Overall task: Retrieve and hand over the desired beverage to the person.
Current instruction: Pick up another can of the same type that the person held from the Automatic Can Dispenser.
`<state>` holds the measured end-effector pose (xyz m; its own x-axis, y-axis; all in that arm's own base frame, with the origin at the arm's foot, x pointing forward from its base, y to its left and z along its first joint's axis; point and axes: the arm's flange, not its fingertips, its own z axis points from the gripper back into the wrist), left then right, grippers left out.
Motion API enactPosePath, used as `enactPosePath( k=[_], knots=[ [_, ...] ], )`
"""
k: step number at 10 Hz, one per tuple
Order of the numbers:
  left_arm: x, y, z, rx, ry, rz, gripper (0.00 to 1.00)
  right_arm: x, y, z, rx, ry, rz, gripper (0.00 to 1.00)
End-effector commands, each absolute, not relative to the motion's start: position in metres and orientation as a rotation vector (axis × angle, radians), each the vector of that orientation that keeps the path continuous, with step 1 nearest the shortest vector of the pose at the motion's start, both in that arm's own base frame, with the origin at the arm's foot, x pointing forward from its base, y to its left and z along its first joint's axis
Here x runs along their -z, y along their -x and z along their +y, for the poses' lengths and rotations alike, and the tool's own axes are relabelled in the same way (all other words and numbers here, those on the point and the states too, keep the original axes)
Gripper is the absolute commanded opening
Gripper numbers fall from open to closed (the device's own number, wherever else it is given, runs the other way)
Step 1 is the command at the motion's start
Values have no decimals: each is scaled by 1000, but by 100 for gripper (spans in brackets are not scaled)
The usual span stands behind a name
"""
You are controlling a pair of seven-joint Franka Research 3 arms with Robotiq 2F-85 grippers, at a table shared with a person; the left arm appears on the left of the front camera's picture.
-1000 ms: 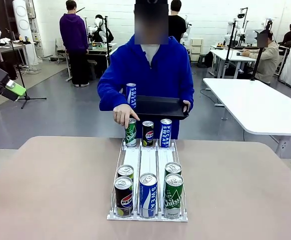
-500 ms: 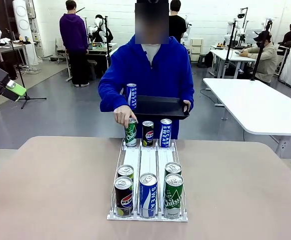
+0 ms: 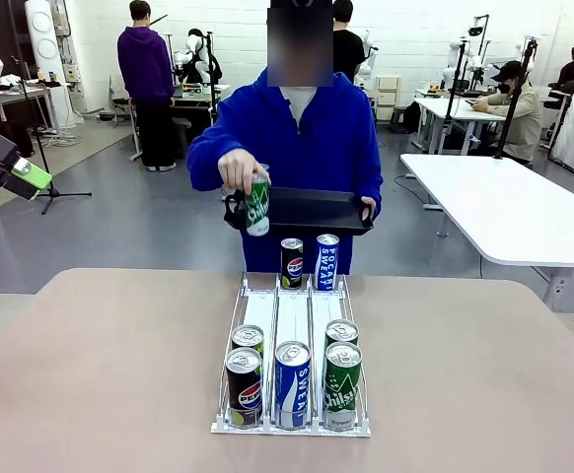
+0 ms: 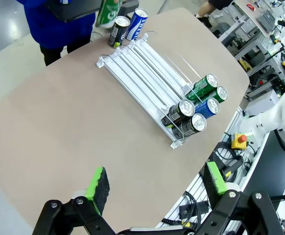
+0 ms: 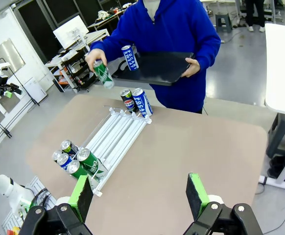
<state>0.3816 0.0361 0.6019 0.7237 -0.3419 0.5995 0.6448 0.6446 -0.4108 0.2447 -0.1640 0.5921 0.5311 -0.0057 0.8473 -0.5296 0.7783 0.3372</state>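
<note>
The rack (image 3: 292, 296) runs down the middle of the worktop (image 3: 90, 374), three lanes, cans at both ends. Left lane: a Pepsi can (image 3: 244, 386) at the near end with a second Pepsi can (image 3: 249, 341) right behind it, and the far end of that lane is open. Middle lane: a blue Pocari Sweat can (image 3: 292, 383) near, a third Pepsi can (image 3: 292, 262) far. Right lane: a green Chilsung can (image 3: 342, 386) near, another green can (image 3: 342, 333) touching it from behind, and a far Pocari Sweat can (image 3: 327, 261).

The person (image 3: 307, 128) stands at the far edge. The person's hand (image 3: 240, 169) holds a green can by its top (image 3: 257, 207), tilted in the air, over the end of a black tray (image 3: 317, 210) carried level at the waist.

There is room to move: bare worktop on both sides of the rack, whose near end sits close to the robot's edge.

The left hand (image 4: 156, 181) is released, pads spread wide, gripping nothing, high over a corner of the worktop. The right hand (image 5: 139, 193) is equally released and empty, above the opposite side.

The right wrist view picks out a blue can standing on the tray (image 5: 129, 57); from the front, the raised green can and the person's hand cover that spot.
</note>
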Motion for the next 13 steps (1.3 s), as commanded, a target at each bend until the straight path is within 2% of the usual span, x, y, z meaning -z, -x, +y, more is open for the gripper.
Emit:
enactPosePath(
  k=[1,13],
  knots=[
    [-601,-381,36,598,656,-506,100,-591,-246,-163,-349,-633,-976,100],
    [-601,-381,36,598,656,-506,100,-591,-246,-163,-349,-633,-976,100]
  ],
)
